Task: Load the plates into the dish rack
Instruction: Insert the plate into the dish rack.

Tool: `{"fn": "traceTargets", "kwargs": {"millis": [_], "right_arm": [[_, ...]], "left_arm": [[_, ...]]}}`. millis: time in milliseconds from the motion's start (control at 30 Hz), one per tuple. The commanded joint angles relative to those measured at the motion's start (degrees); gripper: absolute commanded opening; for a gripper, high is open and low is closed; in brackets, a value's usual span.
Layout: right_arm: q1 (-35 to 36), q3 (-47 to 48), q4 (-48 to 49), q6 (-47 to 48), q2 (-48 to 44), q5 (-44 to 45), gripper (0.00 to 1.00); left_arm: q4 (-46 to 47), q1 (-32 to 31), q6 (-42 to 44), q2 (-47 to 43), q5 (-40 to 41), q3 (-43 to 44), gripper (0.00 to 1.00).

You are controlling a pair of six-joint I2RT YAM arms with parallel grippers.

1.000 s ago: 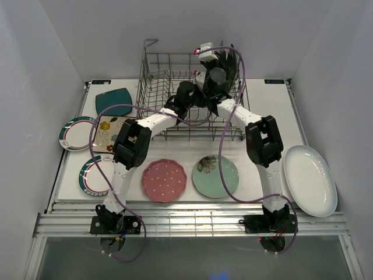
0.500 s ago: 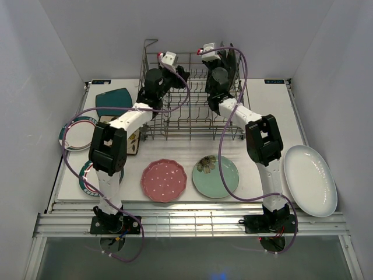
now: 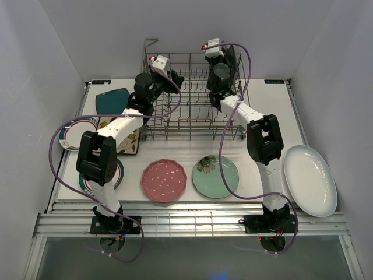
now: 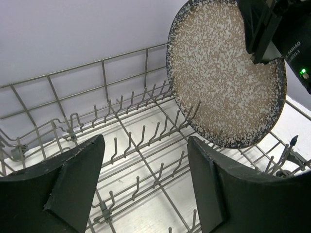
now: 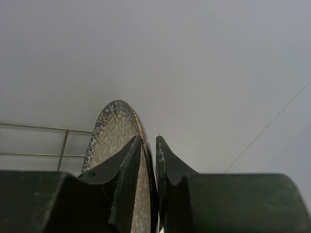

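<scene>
White table (image 3: pixel 268 111) between pale walls, from above. At upper centre, the dish rack (image 3: pixel 192 131). Flat on the table below and beside it: pink dotted plate (image 3: pixel 164 180), mint green plate (image 3: pixel 215 175), white oval plate (image 3: pixel 310 180), teal square plate (image 3: pixel 112 100). Rising from lower left, elbow bent: left arm, with left gripper (image 3: pixel 173 79) over the rack's left side. Stretched up from lower right: right arm, with right gripper (image 3: pixel 226 61) at the rack's upper right.

Left wrist view: wide-spread fingers (image 4: pixel 73 184) above the tines. At upper right, speckled plate (image 4: pixel 223 82), upright, lower edge among the tines.

Right wrist view: fingers close on either side of that plate's rim. Impossible to tell whether pinching.
</scene>
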State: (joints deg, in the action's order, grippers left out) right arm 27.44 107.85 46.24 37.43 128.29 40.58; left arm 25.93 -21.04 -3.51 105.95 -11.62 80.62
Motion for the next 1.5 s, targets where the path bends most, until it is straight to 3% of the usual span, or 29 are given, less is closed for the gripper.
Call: {"fn": "traceTargets", "kwargs": {"millis": [0,133,367,567,1167,1467], "right_arm": [[-5.1,0.7,-5.9,-4.6,4.0,2.8,0.27],[-5.6,0.9,-7.3,-6.1,3.2,2.7,0.34],[-5.6,1.0,-7.9,-6.3,2.9,2.8,0.42],[-5.6,0.9,-8.1,-6.4,2.4,2.8,0.6],[-5.5,-1.8,-8.9,-8.3,-2.2,1.3,0.98],[-5.5,-3.0,-10.4,-9.6,-4.9,-0.4,0.9]], "left_arm": [[-0.6,0.8,1.2,-6.1,-0.9,-1.3,0.8],[-2.3,1.0,1.7,-8.8,-2.0,-2.7,0.86],[-5.0,1.5,1.8,-11.9,-2.1,-4.9,0.88],[-6.1,1.9,1.8,-13.5,-2.3,-5.9,0.9],[-11.0,2.8,0.6,-18.8,-2.8,-8.8,0.98],[-14.0,3.4,-1.8,-21.3,-3.7,-9.2,0.98]]}}
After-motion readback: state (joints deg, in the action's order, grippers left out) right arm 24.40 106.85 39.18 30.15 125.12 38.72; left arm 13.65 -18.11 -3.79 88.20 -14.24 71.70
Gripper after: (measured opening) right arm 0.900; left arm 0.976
